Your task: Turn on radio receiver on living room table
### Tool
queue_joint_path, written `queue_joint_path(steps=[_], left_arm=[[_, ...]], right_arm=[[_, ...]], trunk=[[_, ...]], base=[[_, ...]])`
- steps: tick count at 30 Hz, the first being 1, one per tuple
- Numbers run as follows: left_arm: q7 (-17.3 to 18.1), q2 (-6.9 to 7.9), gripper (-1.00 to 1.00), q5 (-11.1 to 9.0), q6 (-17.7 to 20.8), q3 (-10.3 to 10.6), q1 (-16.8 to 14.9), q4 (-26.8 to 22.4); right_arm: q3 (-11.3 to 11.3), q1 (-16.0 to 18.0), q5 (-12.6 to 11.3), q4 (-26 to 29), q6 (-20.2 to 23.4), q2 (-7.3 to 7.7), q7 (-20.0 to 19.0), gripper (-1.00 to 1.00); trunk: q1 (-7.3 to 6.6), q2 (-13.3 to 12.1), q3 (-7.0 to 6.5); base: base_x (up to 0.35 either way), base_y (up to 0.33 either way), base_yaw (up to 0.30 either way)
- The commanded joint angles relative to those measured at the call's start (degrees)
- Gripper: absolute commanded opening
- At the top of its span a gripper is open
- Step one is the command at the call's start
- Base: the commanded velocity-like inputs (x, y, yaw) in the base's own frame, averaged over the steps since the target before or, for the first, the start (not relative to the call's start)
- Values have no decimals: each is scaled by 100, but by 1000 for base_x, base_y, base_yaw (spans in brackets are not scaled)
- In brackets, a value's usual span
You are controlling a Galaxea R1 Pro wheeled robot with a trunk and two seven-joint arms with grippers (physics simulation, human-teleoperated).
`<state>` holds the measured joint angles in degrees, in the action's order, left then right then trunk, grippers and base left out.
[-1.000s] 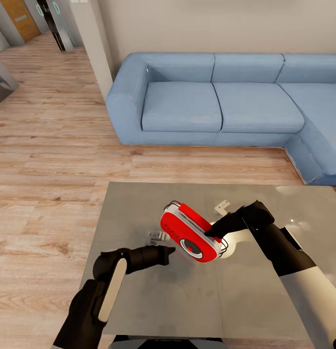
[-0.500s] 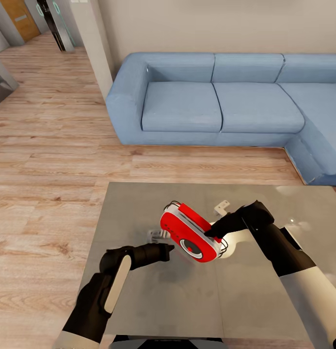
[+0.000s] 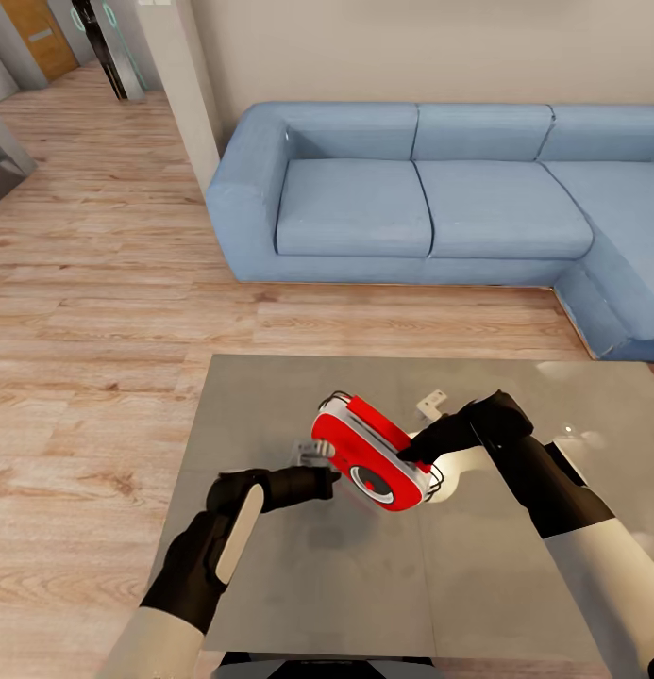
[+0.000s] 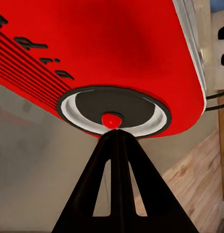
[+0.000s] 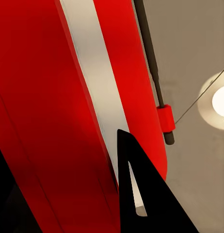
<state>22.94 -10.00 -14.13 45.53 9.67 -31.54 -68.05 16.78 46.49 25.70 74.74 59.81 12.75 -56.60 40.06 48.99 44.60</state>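
The radio receiver (image 3: 371, 453) looks like smooth, shiny red plastic with a pale silvery band around its edge, thin ridges on its front, and a thin dark rod that looks like metal along one side. The tabletop (image 3: 270, 405) is grey, smooth and so glossy that it mirrors a lamp's glow, while the floor (image 3: 100, 311) is light wood planks with a soft shine and the sofa (image 3: 411, 198) looks like soft, matt blue cloth. The left end effector (image 4: 116, 138) and the right end effector (image 5: 68, 184) have flat, matt black fingers (image 4: 92, 194) that look like plastic.
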Motion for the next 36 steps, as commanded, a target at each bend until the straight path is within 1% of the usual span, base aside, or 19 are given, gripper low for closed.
queue_joint_path(steps=[1,5,8,9,10,12,14,16,21,23,27,32,34,35,36], left_arm=[[0,0,-100,-2,-5,0,-6,43],[0,0,-100,-2,-106,0,-41,184],[-11,0,-100,-39,-449,0,-156,513],[-16,0,-100,-128,-522,0,-217,658],[-20,0,-100,-164,-543,0,-234,692],[-66,0,-100,-328,-608,6,-294,784],[-110,0,-100,-397,-636,12,-321,822],[-120,0,-100,-414,-650,16,-328,854],[-131,0,-100,-448,-968,150,-335,1184],[-131,0,-100,-515,-1040,209,-336,1275],[-132,0,-100,-585,-1081,303,-336,1324],[-132,0,-100,-597,-1140,328,-336,1460],[-132,0,-100,-606,-1295,332,-336,1619],[-132,0,-100,-643,-1374,333,-336,1695],[-132,0,-100,-657,-1391,333,-336,1712]], right_arm=[[2,1,-48,-1,19,0,0,-100],[8,1,-48,-3,19,-2,0,-100],[9,1,-48,-3,19,-4,0,-100],[9,1,-48,-3,19,-2,0,-100],[9,1,-48,-3,19,-2,0,-100],[9,1,-48,-5,19,-1,0,-100],[9,1,-48,-9,19,-1,0,-100],[9,1,-48,-9,19,-1,0,-100],[16,1,-48,-12,19,-8,0,-100],[18,1,-48,-15,19,-9,0,-100],[18,1,-48,-22,19,-9,0,-100],[18,1,-48,-29,19,-13,0,-100],[18,1,-48,-32,19,-16,0,-100],[18,1,-45,-35,19,-17,0,-100],[18,1,-45,-36,19,-17,0,-100]], trunk=[[0,0,0],[0,0,0],[0,0,0],[0,0,0],[0,0,0],[0,0,0],[0,0,0],[0,0,0],[0,0,0],[0,0,0],[0,0,0],[0,0,0],[0,0,0],[0,0,0],[0,0,0]], base=[[0,0,0],[0,0,0],[0,0,0],[0,0,0],[0,0,0],[0,0,0],[0,0,0],[0,0,0],[0,0,0],[0,0,0],[0,0,0],[0,0,0],[0,0,0],[0,0,0],[0,0,0]])
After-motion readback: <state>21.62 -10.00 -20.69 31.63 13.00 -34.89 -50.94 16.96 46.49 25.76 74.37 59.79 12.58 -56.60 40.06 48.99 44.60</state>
